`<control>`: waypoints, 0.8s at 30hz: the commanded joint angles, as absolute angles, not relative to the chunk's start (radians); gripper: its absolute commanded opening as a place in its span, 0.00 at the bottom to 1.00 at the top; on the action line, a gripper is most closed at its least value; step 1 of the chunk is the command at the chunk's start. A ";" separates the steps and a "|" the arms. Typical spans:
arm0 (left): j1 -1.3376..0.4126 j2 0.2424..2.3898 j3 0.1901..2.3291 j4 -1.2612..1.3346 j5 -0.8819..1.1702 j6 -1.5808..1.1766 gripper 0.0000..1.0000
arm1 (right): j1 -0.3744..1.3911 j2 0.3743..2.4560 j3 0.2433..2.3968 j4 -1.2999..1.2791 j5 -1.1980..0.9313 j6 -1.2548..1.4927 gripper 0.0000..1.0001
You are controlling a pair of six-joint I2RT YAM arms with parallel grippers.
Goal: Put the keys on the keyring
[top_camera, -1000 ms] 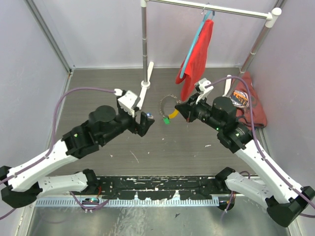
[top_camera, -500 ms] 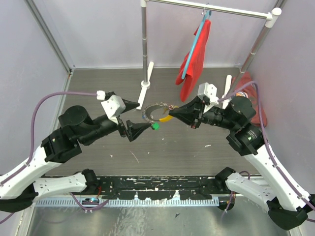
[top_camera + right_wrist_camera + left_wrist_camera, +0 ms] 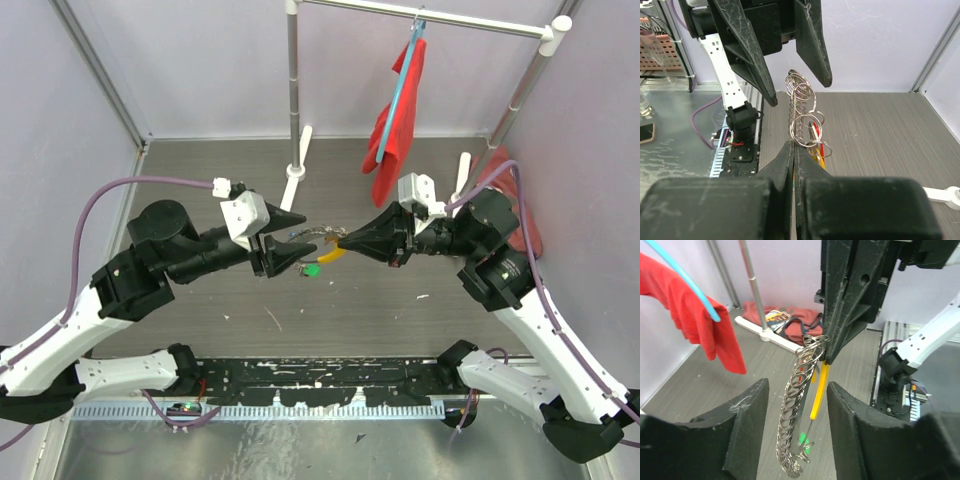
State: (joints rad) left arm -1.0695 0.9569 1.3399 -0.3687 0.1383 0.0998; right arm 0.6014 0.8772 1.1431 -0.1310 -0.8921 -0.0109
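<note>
The keyring (image 3: 318, 238) is held in the air between the arms, clamped near its orange section by the closed right hand (image 3: 345, 241), with a green key (image 3: 312, 268) dangling beneath. The left hand (image 3: 298, 242) is placed with jaws apart on either side of the loop. It should be closed gently on the coil, away from the other grip, so the ring is steadied rather than twisted.

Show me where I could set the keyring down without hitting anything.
Best: bare tabletop between the keyring and the black rail. Also free: the far-left corner behind the left arm. Crowded: far centre to far right, with the rack foot, hanging red cloth and red heap.
</note>
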 commanded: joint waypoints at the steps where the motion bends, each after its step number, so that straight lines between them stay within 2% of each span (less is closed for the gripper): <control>1: -1.073 0.955 1.375 -0.397 0.249 0.129 0.54 | 0.604 0.861 1.204 -0.088 -0.936 -0.020 0.01; 3: -1.073 0.959 1.378 -0.410 0.263 0.129 0.46 | 0.604 0.857 1.207 -0.088 -0.936 -0.019 0.01; 8: -1.072 0.960 1.378 -0.442 0.264 0.135 0.40 | 0.604 0.849 1.213 -0.090 -0.941 -0.019 0.01; 14: -1.072 0.965 1.387 -0.460 0.269 0.135 0.20 | 0.604 0.848 1.223 -0.087 -0.944 -0.008 0.01; 15: -1.072 0.965 1.389 -0.464 0.267 0.136 0.20 | 0.604 0.847 1.223 -0.084 -0.940 -0.005 0.01; 17: -1.072 0.967 1.391 -0.473 0.264 0.137 0.22 | 0.604 0.844 1.220 -0.073 -0.934 0.005 0.01; 18: -1.073 0.967 1.391 -0.476 0.263 0.137 0.26 | 0.605 0.842 1.217 -0.065 -0.935 0.011 0.01; 20: -1.073 0.969 1.391 -0.484 0.264 0.137 0.44 | 0.604 0.841 1.212 -0.051 -0.946 0.020 0.01; 24: -1.072 0.968 1.386 -0.483 0.261 0.132 0.47 | 0.604 0.845 1.215 -0.051 -0.977 0.025 0.01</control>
State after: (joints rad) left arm -1.0695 0.9676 1.3670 -0.4629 0.2512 0.1307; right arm 0.6022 0.8650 1.1675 -0.1379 -0.9463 0.0063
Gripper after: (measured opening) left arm 0.467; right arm 0.036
